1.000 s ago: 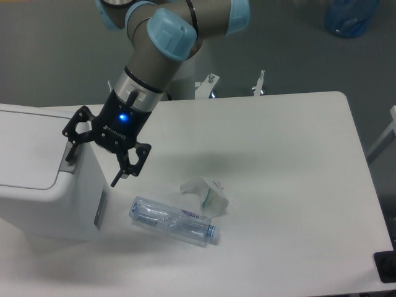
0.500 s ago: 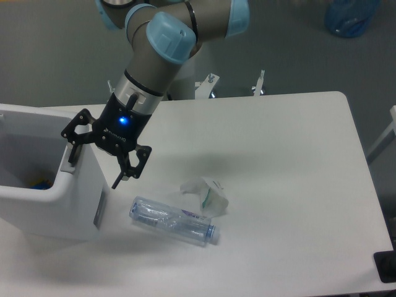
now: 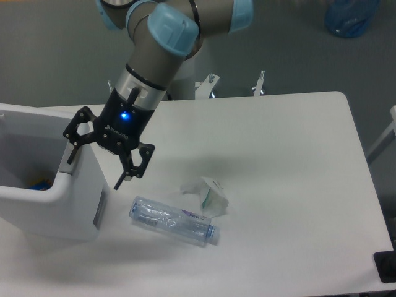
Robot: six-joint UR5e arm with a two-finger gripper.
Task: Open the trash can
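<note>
- A white surface (image 3: 291, 185) with rounded corners fills most of the view.
- Grey floor (image 3: 55, 55) lies behind it.
- A blue container (image 3: 351, 15) stands top right, blurred.

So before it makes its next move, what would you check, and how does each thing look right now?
1. Trash can open: ok, inside visible.
2. Hand open and holding nothing: ok.
3. Hand clear of the bin's edge: cannot tell, one finger overlaps it.
4. Bottle lying on the table, clear of the hand: ok.
5. Crumpled wrapper beside the bottle, untouched: ok.
</note>
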